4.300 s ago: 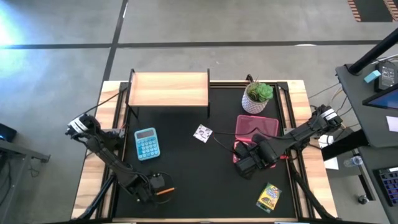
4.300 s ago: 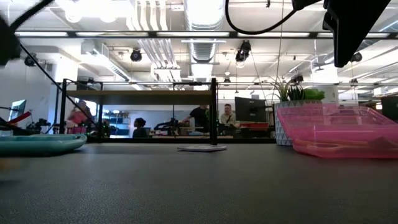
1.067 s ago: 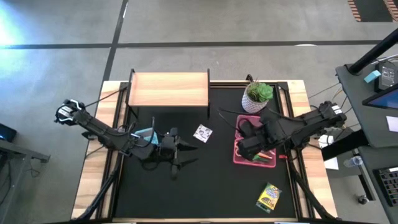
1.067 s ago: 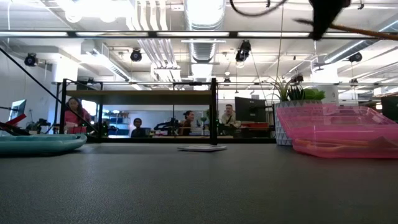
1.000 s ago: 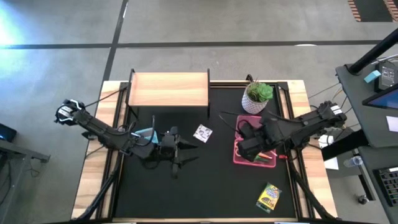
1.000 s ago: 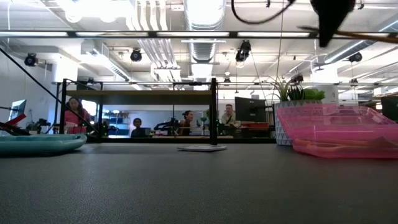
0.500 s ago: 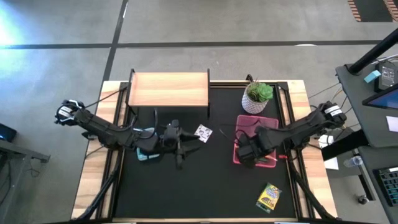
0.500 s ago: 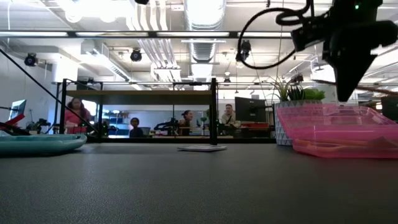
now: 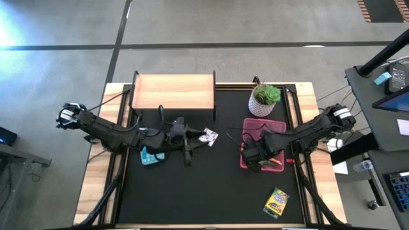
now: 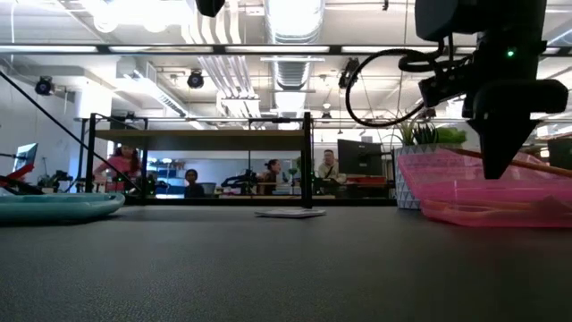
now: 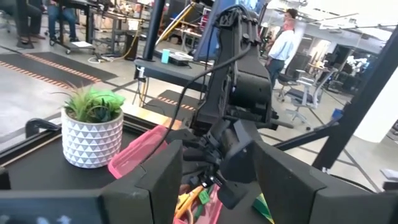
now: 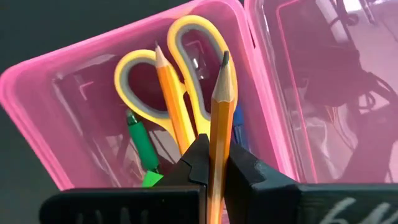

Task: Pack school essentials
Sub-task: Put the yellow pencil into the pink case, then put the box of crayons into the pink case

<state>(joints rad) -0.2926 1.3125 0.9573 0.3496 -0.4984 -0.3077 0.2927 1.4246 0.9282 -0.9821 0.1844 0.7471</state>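
An open pink box [image 9: 276, 131] stands at the table's right. In it lie yellow-handled scissors [image 12: 186, 68], an orange pencil [image 12: 169, 102], a green pen [image 12: 140, 144] and a blue pen [image 12: 239, 127]. My right gripper [image 9: 259, 157] points down over the box, shut on a second orange pencil [image 12: 220, 112]. My left gripper [image 9: 192, 143] hangs open and level above mid-table with nothing between its fingers, beside the white patterned card [image 9: 208, 135]. The crayon box [image 9: 276, 202] lies flat near the front right. My right gripper pinches the orange pencil's shaft [image 12: 217, 163] between its two fingers, which come from above, pointing down, and lie across it. The sharpened tip [image 12: 225, 60] sticks out free. The pencil lies nearly level at the height of the box's rim [image 10: 536, 165].
A teal calculator [image 9: 151, 156] lies partly under my left arm. A potted plant [image 9: 264, 99] stands behind the pink box and a wooden shelf [image 9: 174, 91] at the far edge. Bare black mat lies at the front centre. People show in the room beyond.
My right gripper has come down with the pencil, from well above the pink box to its rim, staying shut. My left gripper has swung a little toward the table's far edge, nearer the card, still open.
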